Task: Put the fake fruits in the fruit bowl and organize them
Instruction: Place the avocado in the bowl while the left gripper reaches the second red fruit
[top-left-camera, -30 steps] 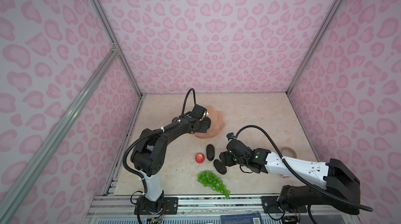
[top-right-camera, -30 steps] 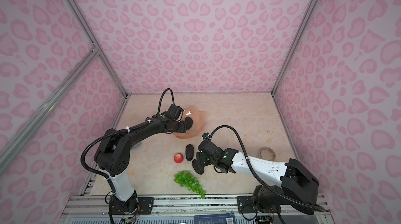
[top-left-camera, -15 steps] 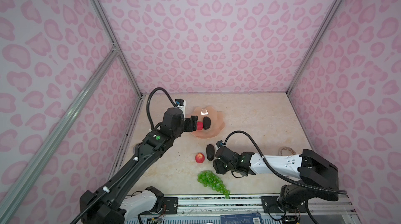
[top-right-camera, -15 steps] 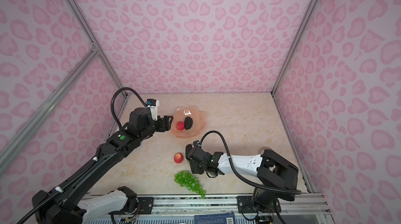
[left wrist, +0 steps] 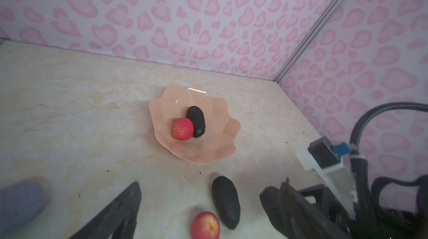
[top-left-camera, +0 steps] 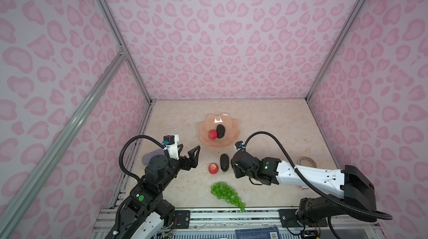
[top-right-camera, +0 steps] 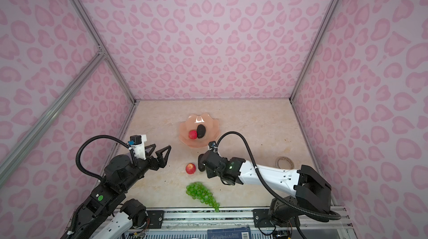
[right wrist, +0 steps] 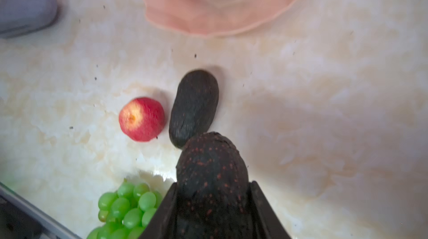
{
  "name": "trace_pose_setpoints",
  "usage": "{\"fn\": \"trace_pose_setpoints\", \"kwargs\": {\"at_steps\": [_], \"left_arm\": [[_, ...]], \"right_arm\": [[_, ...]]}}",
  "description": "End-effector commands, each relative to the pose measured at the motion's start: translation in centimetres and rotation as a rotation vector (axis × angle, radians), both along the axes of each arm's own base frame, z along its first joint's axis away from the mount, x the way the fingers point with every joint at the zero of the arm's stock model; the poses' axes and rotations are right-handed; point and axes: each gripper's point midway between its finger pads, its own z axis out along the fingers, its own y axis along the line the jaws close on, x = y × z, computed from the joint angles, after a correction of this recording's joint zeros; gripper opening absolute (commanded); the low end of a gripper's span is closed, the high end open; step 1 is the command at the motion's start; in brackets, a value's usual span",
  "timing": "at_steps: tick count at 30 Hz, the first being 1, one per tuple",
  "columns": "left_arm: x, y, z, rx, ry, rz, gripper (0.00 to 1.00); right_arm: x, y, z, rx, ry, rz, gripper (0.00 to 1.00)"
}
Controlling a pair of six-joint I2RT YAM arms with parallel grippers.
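One avocado (top-left-camera: 220,131) and red fruit (top-left-camera: 212,134) touch mid fruit bowl (top-left-camera: 217,144), rim bare

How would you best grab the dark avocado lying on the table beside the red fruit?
Probably from above, pinching across the narrow middle of the avocado. It lies flat and long, so its short width suits a pinch. The red fruit sits close beside it, leaving little room there.

Bowl (top-left-camera: 228,142) centre-back: avocado (top-left-camera: 220,131) in it, round fruit (top-left-camera: 212,134) touching its left. Before bowl, on table (top-left-camera: 266,122): second avocado (top-left-camera: 224,162), second round fruit (top-left-camera: 213,168) just left. Grapes (top-left-camera: 223,191) nearer front. Oblong object (top-left-camera: 148,158) far left.
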Motion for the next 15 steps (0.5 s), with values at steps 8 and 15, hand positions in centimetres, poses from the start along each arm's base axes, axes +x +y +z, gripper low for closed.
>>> {"fn": "trace_pose_setpoints", "kwargs": {"at_steps": [8,15], "left_arm": [[-1.0,-1.9,-1.0,-0.075,0.075,-0.098,0.93],[-1.3,-1.6,-3.3,-0.056,0.164,-0.084,0.93]], "right_arm": [[13.1,2.1,2.8,-0.007,-0.110,-0.080,0.32],[19.4,3.0,-0.7,0.002,-0.050,-0.134,0.32]]}}
